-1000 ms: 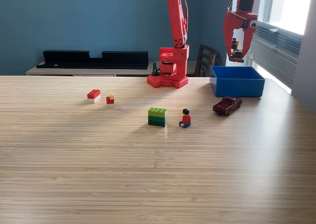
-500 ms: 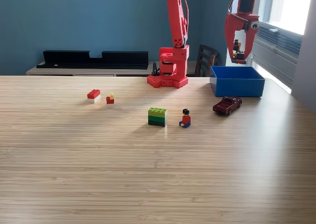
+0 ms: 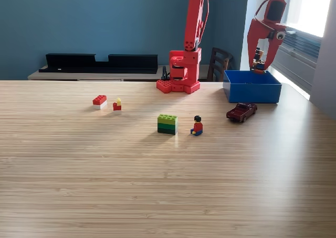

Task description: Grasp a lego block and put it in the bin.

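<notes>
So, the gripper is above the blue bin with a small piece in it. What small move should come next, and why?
Probably open the gripper and let the small piece drop. It hangs over the far right part of the blue bin, just above the rim, so the piece should fall inside. Easing slightly lower first may be safer.

I am seeing a wooden table (image 3: 157,196) that is filling most of the exterior view. A dark red toy car (image 3: 241,112) is standing on it towards the view's right. A small figure (image 3: 197,125) with a red top and black hair is sitting near the middle. Behind the table, a long black tray (image 3: 100,63) is lying on a low shelf against the blue wall (image 3: 79,17). A dark chair (image 3: 219,63) is standing at the back, and a bright window (image 3: 315,7) is shining at the view's right.
</notes>
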### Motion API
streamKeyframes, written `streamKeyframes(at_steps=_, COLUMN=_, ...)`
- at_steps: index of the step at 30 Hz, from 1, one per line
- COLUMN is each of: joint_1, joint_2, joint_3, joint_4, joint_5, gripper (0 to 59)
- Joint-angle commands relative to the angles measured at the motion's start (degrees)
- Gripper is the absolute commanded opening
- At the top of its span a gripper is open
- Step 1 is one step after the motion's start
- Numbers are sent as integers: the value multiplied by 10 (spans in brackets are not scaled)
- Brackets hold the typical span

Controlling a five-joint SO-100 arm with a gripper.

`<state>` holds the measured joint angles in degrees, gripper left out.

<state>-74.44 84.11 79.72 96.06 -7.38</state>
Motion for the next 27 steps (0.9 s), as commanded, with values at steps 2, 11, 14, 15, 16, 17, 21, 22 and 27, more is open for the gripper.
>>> streamKeyframes(at_steps=2, joint_1=-10, joint_2=-38, joint_3=-55, joint_4=17, joint_5=-11, gripper=260)
streamKeyframes(at_steps=11, joint_1=36, joint_2=-47, joint_3=-105, joint_4=33, joint_5=1, gripper=118)
streamKeyframes(at_steps=14, joint_1=85, joint_2=-47, joint_3=-141, joint_4=37, joint_5=21, gripper=1)
streamKeyframes(at_steps=15, joint_1=107, joint_2=-47, joint_3=-153, joint_4=40, joint_5=27, gripper=1)
streamKeyframes(at_steps=16, joint_1=133, joint_2=-47, joint_3=-163, joint_4=40, joint_5=33, gripper=1)
streamKeyframes(at_steps=17, joint_1=160, joint_2=-47, joint_3=-172, joint_4=43, joint_5=39, gripper=0)
streamKeyframes(at_steps=21, joint_1=286, joint_2=-46, joint_3=-221, joint_4=57, joint_5=74, gripper=0)
streamKeyframes(at_steps=22, joint_1=315, joint_2=-46, joint_3=-225, joint_4=57, joint_5=87, gripper=0)
streamKeyframes(at_steps=27, joint_1=447, joint_2=-46, joint_3=-226, joint_4=56, joint_5=143, gripper=0)
